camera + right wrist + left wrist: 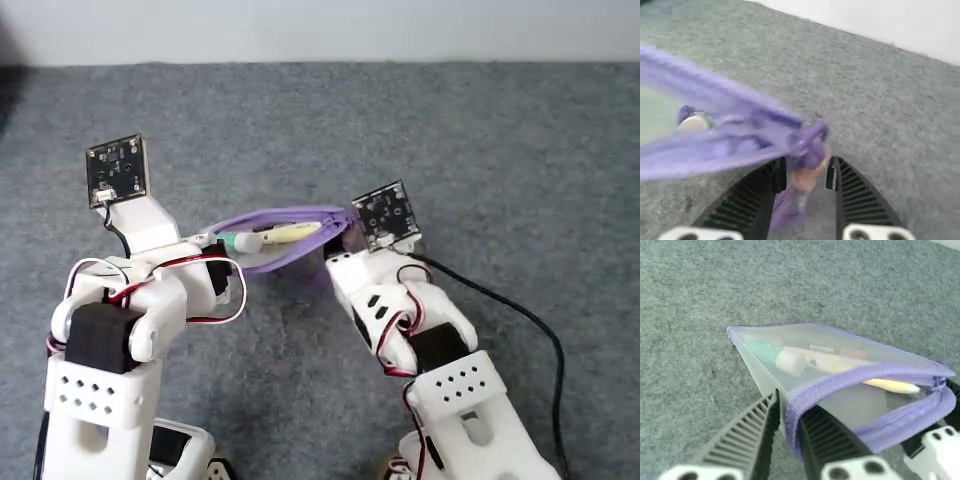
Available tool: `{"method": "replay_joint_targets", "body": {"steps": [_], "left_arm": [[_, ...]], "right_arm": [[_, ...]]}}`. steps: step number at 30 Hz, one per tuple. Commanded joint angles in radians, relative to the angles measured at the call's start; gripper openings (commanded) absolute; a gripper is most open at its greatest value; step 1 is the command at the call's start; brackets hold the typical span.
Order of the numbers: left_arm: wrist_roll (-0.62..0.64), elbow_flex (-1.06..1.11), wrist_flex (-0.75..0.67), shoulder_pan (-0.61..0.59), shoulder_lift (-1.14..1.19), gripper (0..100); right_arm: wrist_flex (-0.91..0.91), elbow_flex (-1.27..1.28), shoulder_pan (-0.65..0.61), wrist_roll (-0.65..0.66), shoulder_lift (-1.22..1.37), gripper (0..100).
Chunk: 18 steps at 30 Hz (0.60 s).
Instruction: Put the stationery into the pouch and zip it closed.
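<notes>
A translucent pouch (283,214) with purple zip trim hangs between the two arms, just above the grey carpet. Inside it lie a green-and-white item (238,242) and a yellow pen (292,232). My left gripper (790,409) is shut on the pouch's (760,347) purple zip edge at one end. In the same view the yellow pen (890,385), a white piece (791,361) and a green piece (761,351) show through the wall. My right gripper (806,162) is part open around the purple zip pull (809,150) at the pouch's (705,87) other end; the mouth gapes open.
Grey carpet (500,140) covers the whole table, with a pale wall (320,30) along the far edge. A black cable (520,315) trails off the right arm toward the near right. The other arm's white and black gripper (937,447) shows in the left wrist view.
</notes>
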Motion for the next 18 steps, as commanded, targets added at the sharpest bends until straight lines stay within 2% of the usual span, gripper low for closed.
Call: {"method": "replay_joint_targets", "body": {"steps": [1,5,18], "left_arm": [[0.011,-0.045,-0.014,-0.005,-0.005,1],[0.011,-0.044,-0.015,0.002,-0.002,1],[0.009,-0.044,-0.014,-0.005,-0.003,1]], "right_arm": [[-0.012,-0.061,0.030,0.003,-0.036,10.2],[-0.019,-0.061,0.028,0.031,-0.041,0.5],[-0.010,-0.064,0.025,0.034,-0.047,1.3]]}}
